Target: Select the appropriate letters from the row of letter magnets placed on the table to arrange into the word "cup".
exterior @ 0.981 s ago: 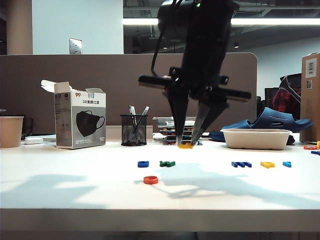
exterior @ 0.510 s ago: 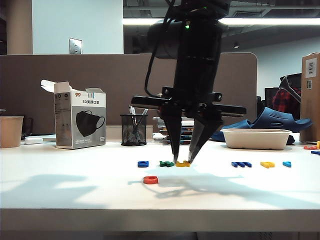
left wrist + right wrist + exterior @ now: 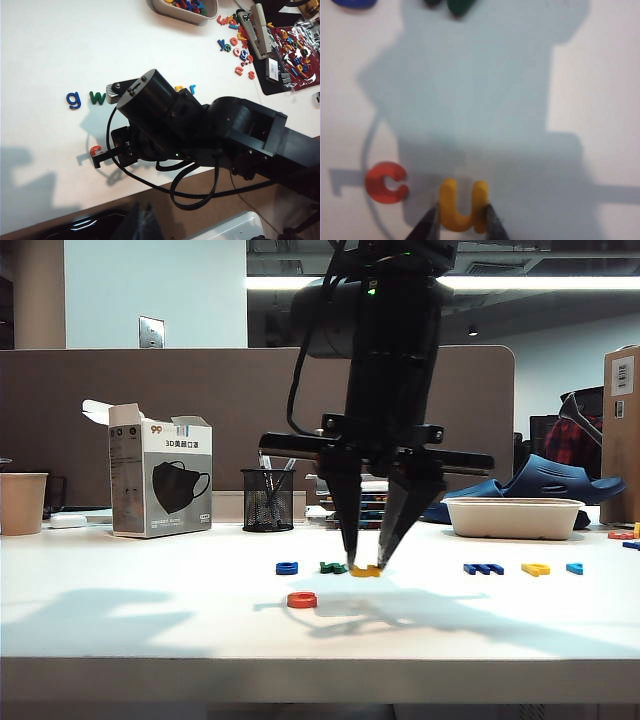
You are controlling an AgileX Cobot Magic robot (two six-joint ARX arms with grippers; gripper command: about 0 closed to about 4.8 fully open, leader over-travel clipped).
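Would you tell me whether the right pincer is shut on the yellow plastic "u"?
Yes: the right pincer clamps the yellow plastic "u" between both fingertips.

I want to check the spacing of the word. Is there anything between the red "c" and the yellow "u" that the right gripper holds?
Nothing: in the right wrist view only bare white table separates the red "c" from the yellow "u", held by the right gripper.

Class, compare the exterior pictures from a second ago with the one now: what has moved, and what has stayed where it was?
The right gripper has carried the yellow "u" down and toward the camera, to just above the table beside the red-orange "c"; its fingers still pinch it. The "c", the other row letters and the background items have not moved.
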